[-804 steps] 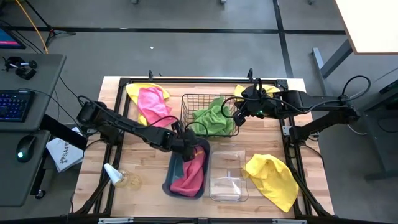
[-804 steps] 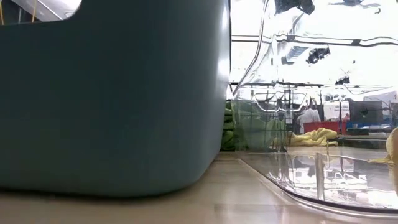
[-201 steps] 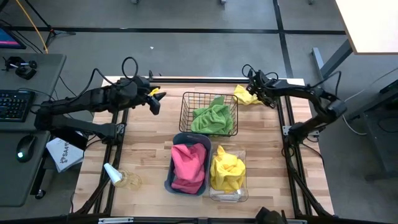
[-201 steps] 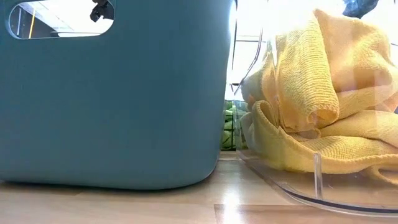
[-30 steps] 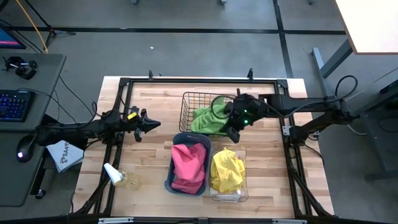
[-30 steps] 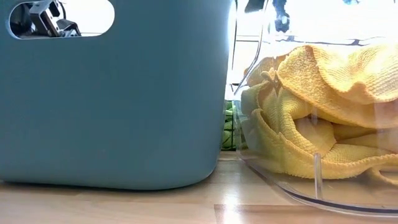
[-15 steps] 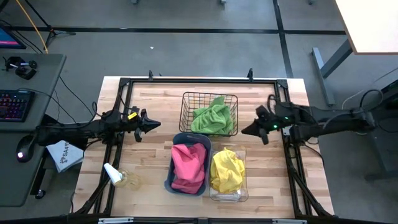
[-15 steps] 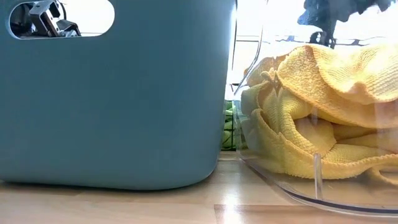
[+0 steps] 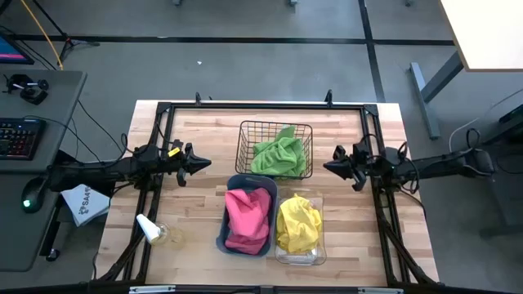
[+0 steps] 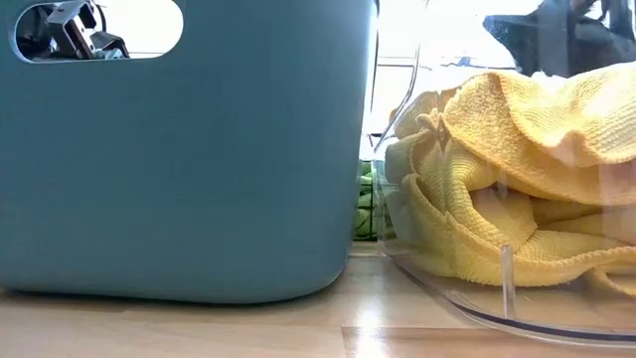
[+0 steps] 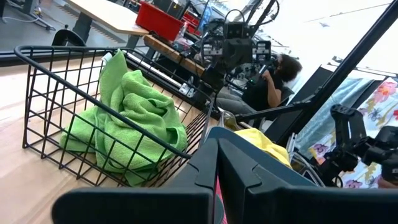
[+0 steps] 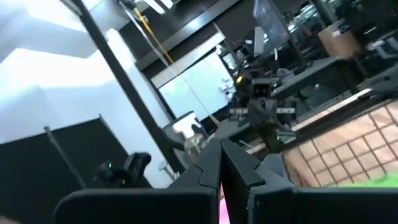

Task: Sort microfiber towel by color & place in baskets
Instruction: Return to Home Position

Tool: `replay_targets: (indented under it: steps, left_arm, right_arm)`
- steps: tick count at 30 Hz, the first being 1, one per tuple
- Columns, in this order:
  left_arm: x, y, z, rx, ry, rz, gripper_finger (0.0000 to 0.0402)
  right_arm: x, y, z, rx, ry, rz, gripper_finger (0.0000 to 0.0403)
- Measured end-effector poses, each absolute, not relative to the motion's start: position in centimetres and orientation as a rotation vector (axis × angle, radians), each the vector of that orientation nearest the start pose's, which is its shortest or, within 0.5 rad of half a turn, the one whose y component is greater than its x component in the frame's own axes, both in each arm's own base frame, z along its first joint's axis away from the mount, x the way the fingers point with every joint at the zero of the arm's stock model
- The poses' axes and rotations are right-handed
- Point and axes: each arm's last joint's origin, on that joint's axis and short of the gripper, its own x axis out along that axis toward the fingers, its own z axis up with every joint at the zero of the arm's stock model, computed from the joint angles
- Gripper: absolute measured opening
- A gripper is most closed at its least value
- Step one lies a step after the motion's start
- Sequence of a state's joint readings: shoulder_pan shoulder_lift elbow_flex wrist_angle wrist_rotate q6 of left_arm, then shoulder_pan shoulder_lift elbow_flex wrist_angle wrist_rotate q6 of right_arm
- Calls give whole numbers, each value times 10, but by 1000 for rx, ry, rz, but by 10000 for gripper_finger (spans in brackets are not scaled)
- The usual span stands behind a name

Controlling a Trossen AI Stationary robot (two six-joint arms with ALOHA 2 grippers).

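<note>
Seen from above, you have a lime green towel (image 9: 279, 154) in the black wire-mesh basket (image 9: 275, 123), a pink towel (image 9: 248, 219) in the teal bin (image 9: 222, 237), and a yellow towel (image 9: 299, 223), nubby in weave, in the clear bin (image 9: 298, 258). The table (image 9: 204, 131) is pale wood, striped by plank seams.

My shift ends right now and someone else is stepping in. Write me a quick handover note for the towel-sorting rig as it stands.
Left gripper: shut, empty, over the table's left side, pointing toward the baskets.
Right gripper: shut, empty, over the right side, pointing inward.
Things: green towels are in the black wire basket, pink towels in the teal bin, and yellow towels in the clear bin.
Done: the high view shows no loose towel on the table, so the sorting looks complete.
Left: probably only parking both arms at home, if they are not there yet.
</note>
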State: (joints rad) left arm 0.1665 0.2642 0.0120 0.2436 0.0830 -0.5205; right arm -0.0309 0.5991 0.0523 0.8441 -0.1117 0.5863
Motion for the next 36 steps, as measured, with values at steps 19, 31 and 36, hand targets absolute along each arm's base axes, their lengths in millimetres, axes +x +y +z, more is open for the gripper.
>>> replay_targets:
  steps: [19,31,36]
  left_arm:
    - [113,17,169,-521,-14,85,0]
    - [113,17,169,-521,-13,84,0]
    - [111,16,170,-520,-22,82,0]
  right_arm:
    - [128,8,148,367,229,112,0]
    - [118,7,128,367,448,65,0]
    - [112,7,145,364,277,97,0]
